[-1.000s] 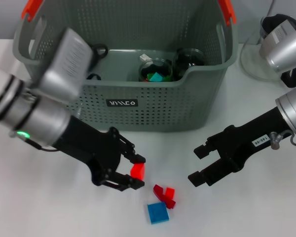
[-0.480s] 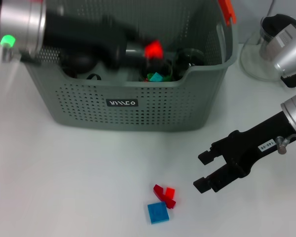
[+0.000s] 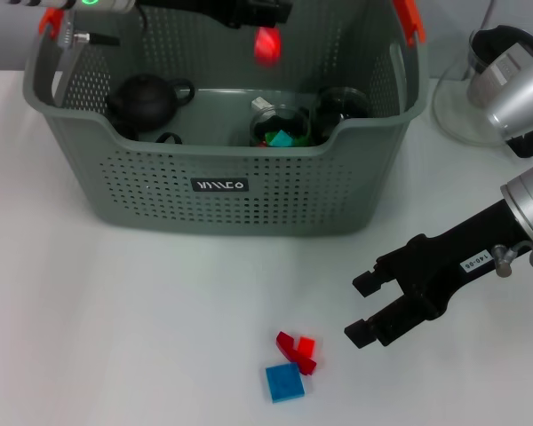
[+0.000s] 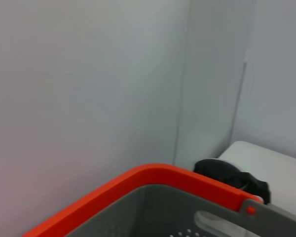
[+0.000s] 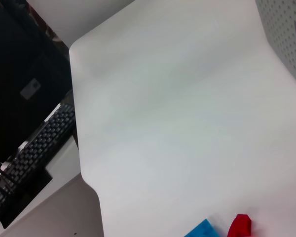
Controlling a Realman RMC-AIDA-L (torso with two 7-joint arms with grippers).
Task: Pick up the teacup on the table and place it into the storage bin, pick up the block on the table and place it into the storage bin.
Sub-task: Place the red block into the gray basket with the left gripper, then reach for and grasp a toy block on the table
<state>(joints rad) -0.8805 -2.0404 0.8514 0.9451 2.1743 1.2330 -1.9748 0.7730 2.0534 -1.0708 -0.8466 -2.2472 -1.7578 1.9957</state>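
Note:
The storage bin (image 3: 222, 191) stands at the back of the white table. High over its middle is my left gripper (image 3: 259, 12), open, and a blurred red block (image 3: 266, 44) hangs in the air just under it, apart from it. Inside the bin are a black teapot (image 3: 147, 99) and two dark teacups (image 3: 281, 126), one of them with small blocks in it. On the table in front lie red blocks (image 3: 298, 351) and a blue block (image 3: 284, 382). My right gripper (image 3: 364, 311) hovers open just right of them, holding nothing.
A round glass base (image 3: 462, 115) with a black kettle-like object (image 3: 502, 40) stands right of the bin. The left wrist view shows the bin's orange handle (image 4: 138, 180). The right wrist view shows the table's edge, a keyboard (image 5: 29, 148) beyond it, and the blue block (image 5: 200, 231).
My left gripper rose from the table with the red block and swung over the bin; the block now sits below it, free. The right gripper drifted slightly toward the blocks.

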